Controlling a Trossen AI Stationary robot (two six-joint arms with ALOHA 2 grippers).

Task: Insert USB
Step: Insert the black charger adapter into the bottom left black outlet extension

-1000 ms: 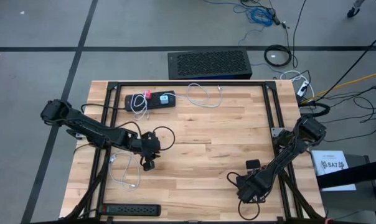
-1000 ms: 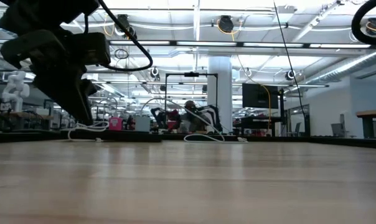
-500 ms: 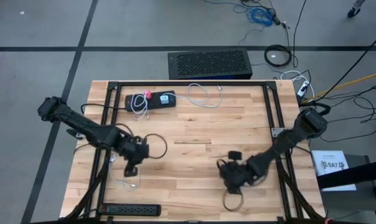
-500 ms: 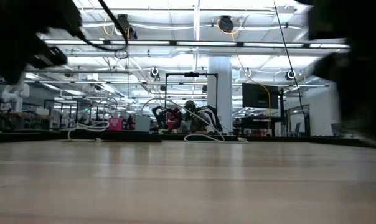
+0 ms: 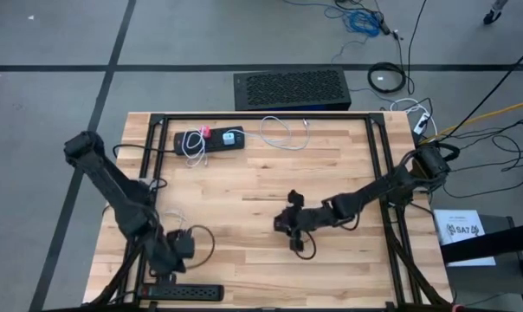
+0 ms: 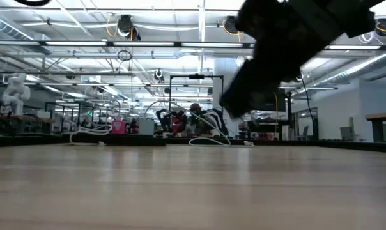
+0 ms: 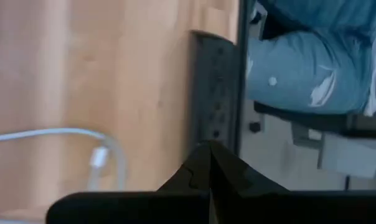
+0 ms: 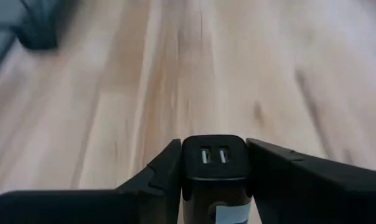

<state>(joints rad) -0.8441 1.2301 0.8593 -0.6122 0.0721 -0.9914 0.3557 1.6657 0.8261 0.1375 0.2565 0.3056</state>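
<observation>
From above, the right gripper (image 5: pixel 293 230) hangs over the middle of the worktop (image 5: pixel 331 182), well apart from the black power strip (image 5: pixel 182 293) that lies along the near left edge, while the left gripper (image 5: pixel 169 263) sits just beside that strip with its fingers pinched together; I cannot make out anything between them, and the white cable (image 5: pixel 174 227) lies loose on the wood a little farther in from the strip. At table height only the right arm's dark bulk shows, raised off the pale planks, with a second strip and cables at the far edge. The left wrist camera looks past closed black fingers at the matte, ribbed strip (image 7: pixel 211 99) and a glossy white cable end (image 7: pixel 101 157) just beside it; a person's denim-clad leg shows beyond the edge. The right wrist camera shows the charger (image 8: pixel 214 163), a smooth black block with two USB slots facing forward, clamped squarely between half-spread fingers. I'd say the plug must be gripped straight first, then lined up level with a slot before pushing.
</observation>
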